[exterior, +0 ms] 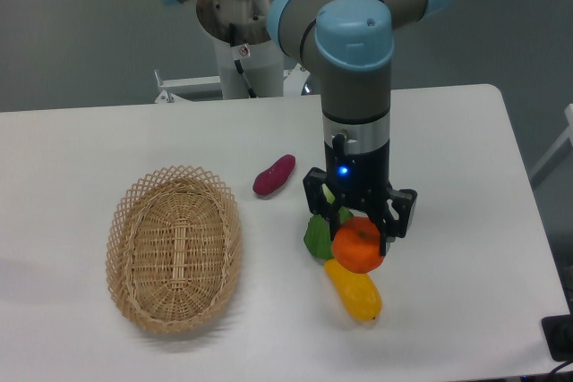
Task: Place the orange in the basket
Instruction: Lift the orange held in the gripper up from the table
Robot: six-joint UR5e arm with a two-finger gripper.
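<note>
The orange (358, 246) is round and bright orange and sits between the black fingers of my gripper (360, 235), right of the table's middle. The gripper points down at a tilt and is shut on the orange. The orange overlaps the top of a yellow fruit; it is lifted off the table. The basket (175, 252), a large oval tan wicker one, lies empty at the front left, well left of the gripper.
An elongated yellow fruit (354, 292) lies just below the orange. A green vegetable (317, 236) lies on the table, well below the gripper's left finger. A purple sweet potato (274, 175) lies between the basket and the gripper, farther back. The arm's base (237, 15) stands behind the table.
</note>
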